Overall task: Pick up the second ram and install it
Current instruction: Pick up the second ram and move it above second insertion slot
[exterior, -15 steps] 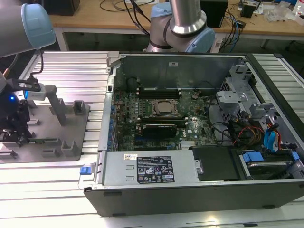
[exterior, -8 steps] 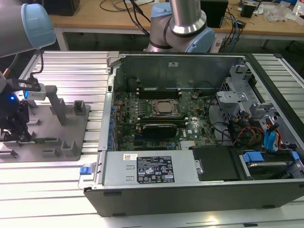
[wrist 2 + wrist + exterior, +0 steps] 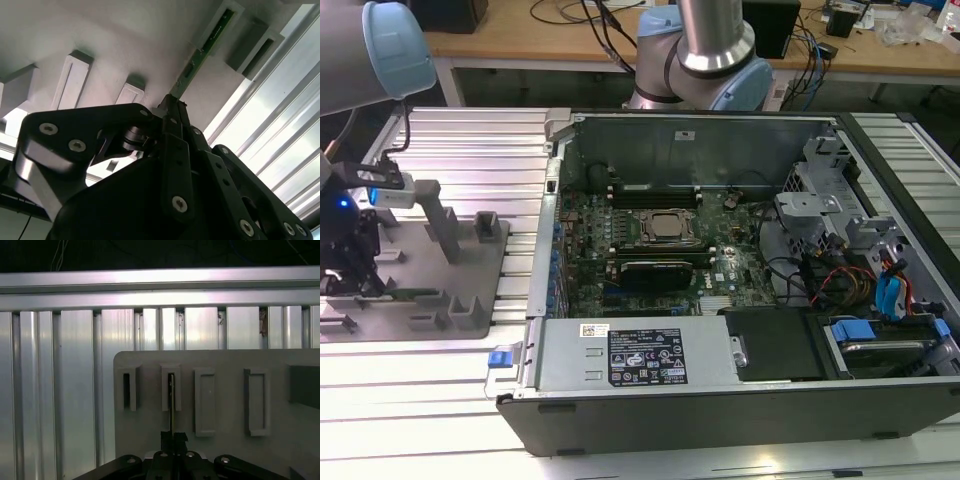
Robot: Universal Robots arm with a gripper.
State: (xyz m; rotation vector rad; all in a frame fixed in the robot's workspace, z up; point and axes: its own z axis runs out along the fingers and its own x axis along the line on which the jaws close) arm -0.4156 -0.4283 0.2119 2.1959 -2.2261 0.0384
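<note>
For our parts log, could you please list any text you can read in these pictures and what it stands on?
Black label on the computer case's grey panel: print too small to read.
White sticker beside it: too small to read.
The second ram: no readable text.

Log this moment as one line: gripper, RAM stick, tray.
gripper: shut on thin green circuit-board RAM stick | stick: on edge, far end in slot of grey plastic fixture tray | site: exterior view's left of open computer case
</note>
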